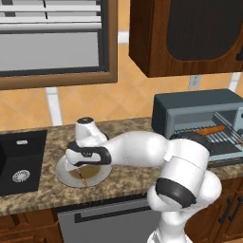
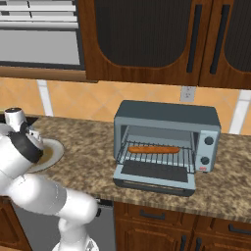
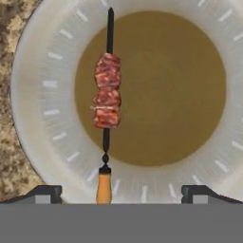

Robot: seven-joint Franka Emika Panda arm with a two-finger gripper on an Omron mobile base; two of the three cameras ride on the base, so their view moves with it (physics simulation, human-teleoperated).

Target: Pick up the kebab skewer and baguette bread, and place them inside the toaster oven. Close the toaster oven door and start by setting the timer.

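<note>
The kebab skewer, a thin dark stick with red-brown meat chunks and an orange handle, lies on a white plate with a brown centre. My gripper hangs open right above the plate, its fingertips standing wide on either side of the skewer's handle end, holding nothing. From the left base view, the skewer pokes out under my hand. The baguette bread lies on the wire rack inside the toaster oven. The toaster oven door hangs down open.
A black sink sits left of the plate. Two knobs are on the oven's right front panel. Dark wooden cabinets hang above the granite counter.
</note>
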